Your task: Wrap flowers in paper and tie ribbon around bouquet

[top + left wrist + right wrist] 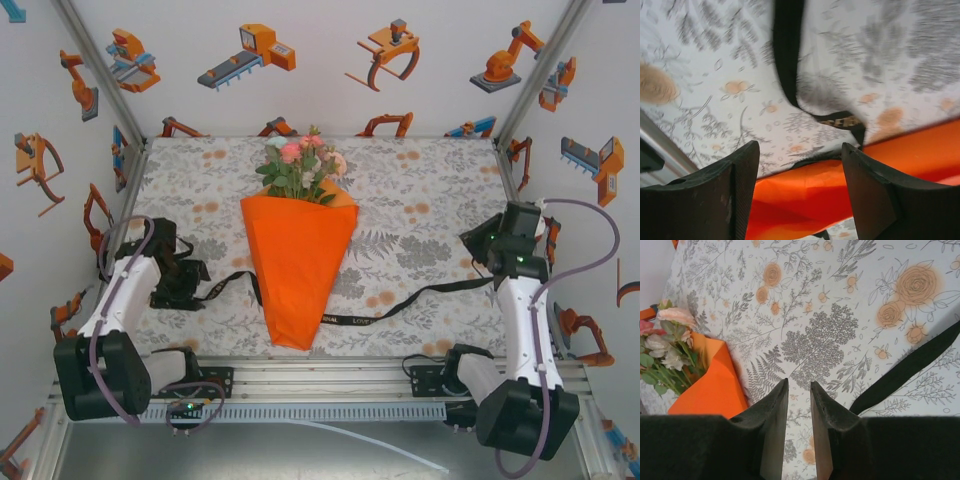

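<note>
The bouquet [297, 240] lies flat at centre frame, an orange paper [300, 290] cone with its tip toward the lower edge. The flowers [302, 165], pink, peach and pale with green leaves, show at its wide upper end. The black lettered ribbon [425, 296] lies untied, trailing left and right from the cone's lower half.

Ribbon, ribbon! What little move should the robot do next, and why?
Probably nudge the left pincer forward and pinch the ribbon: it lies loose on the tablecloth just beyond the open jaws, and the bouquet is not tied yet.
</note>
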### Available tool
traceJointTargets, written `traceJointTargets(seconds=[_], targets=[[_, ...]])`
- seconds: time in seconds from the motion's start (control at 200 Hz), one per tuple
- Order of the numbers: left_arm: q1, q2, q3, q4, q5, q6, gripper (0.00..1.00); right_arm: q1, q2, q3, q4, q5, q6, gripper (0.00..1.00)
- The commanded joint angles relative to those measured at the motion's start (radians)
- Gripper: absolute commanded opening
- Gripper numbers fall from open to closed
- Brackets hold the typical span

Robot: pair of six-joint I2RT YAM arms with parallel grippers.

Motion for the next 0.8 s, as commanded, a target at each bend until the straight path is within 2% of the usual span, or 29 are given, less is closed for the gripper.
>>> traceJointTargets(seconds=[0.0, 0.135, 0.4, 0.501, 0.601, 0.661, 0.726, 0.796], targets=[[-0.007, 0.033, -0.034, -0.016, 0.040, -0.151, 0.66, 0.003, 0.015, 0.015, 0.036, -0.037, 0.011, 0.29], [-0.009, 0.075, -0.037, 0.045, -0.026, -0.153, 0.72, 0.003, 0.019, 0.018, 0.026, -0.065, 0.003, 0.29], [-0.006, 0.124, -0.091, 0.134, -0.079, -0.196, 0.73, 0.003, -0.013, -0.001, -0.009, -0.083, -0.006, 0.29], [0.001, 0.140, -0.116, 0.174, -0.073, -0.198, 0.59, 0.003, -0.020, -0.013, -0.040, -0.057, -0.016, 0.30], [0.006, 0.134, -0.120, 0.210, -0.093, -0.155, 0.33, 0.003, -0.015, -0.029, -0.114, 0.041, -0.012, 0.35], [0.007, 0.119, -0.111, 0.237, -0.112, -0.086, 0.18, -0.002, 0.003, -0.048, -0.148, 0.109, -0.021, 0.47], [0.005, 0.099, -0.088, 0.274, -0.128, 0.037, 0.09, -0.031, 0.032, -0.090, -0.130, 0.092, -0.029, 0.65], [-0.009, 0.078, -0.045, 0.301, -0.152, 0.193, 0.00, -0.072, 0.081, -0.144, -0.058, -0.014, -0.044, 0.70]])
